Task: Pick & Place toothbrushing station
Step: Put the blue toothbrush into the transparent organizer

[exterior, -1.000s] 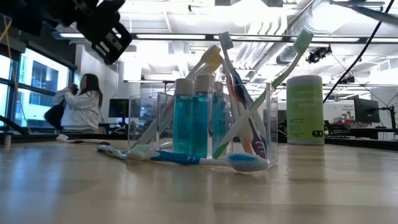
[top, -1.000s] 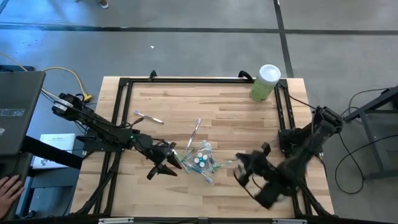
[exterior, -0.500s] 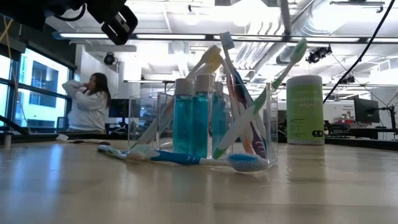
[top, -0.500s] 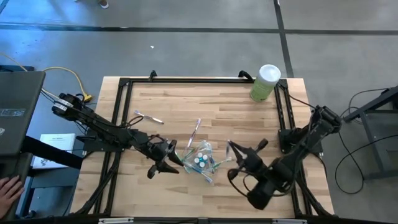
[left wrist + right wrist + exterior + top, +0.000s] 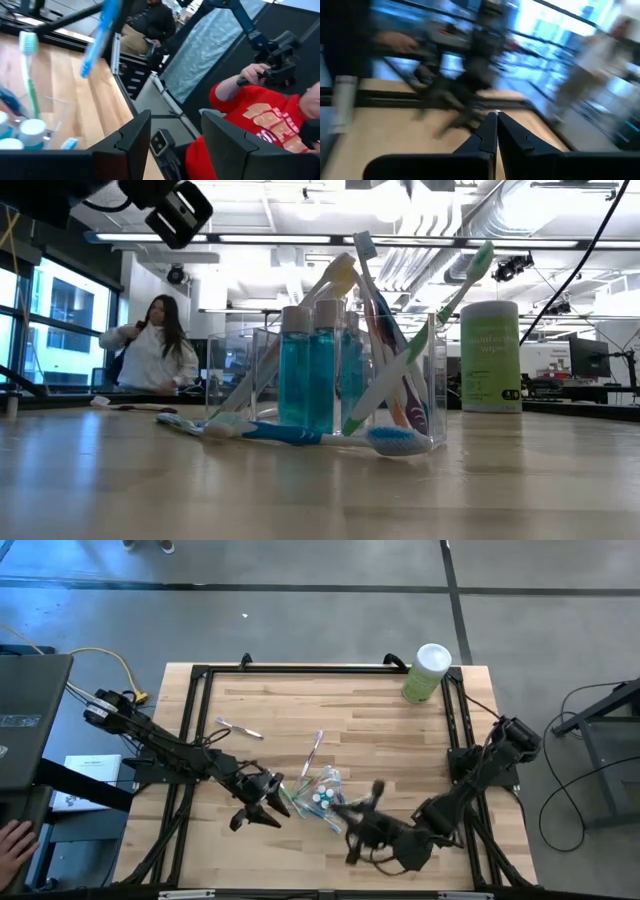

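A cup of toothbrushes stands mid-counter, one toothbrush lying before it, another well apart toward the rear-left, and a canister at the rear-right corner.

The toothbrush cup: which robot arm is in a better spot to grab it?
Probably the left. Its gripper is raised well above the table, left of the clear cup, with fingers open. The right gripper is near too, but its fingers are shut.

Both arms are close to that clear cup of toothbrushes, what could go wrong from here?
1. The right gripper, shut, is well above the clear cup; coming down, it might knock the cup over and spill the teal bottles.
2. Toothbrushes lean far out of the cup, so either arm could snag one.
3. The left gripper, open, is raised too, left of the cup; the two arms may collide there.
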